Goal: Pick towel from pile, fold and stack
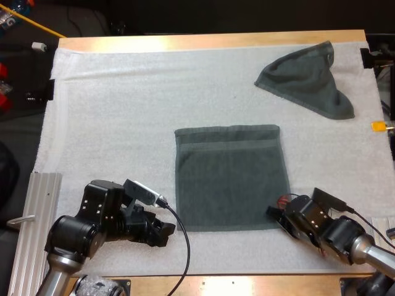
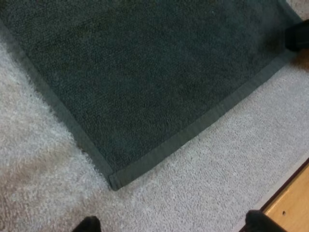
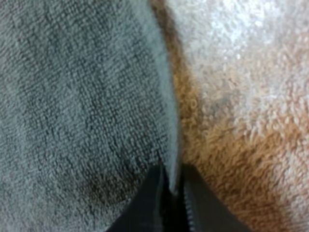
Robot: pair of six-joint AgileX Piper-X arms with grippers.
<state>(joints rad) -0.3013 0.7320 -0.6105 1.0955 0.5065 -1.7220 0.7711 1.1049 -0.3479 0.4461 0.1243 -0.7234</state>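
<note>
Flat towel [image 1: 228, 179]: spread in one layer at the middle of the white mat [image 1: 123, 111], with a hemmed border all round.
Crumpled towel [image 1: 307, 80]: at the mat's far right, well apart from the flat one.
Left hand [image 1: 165, 232]: fingers spread wide and holding nothing, just beside the flat towel's near-left corner [image 2: 115, 180].
Right hand [image 1: 273, 213]: fingers pinched on the hem at the near-right corner.
Handling (judged): light, soft and limp terry that is not fragile. It will sag and drag on the mat's nap.
Hold (judged): the hems at both near corners, which are firmer than the pile.
</note>
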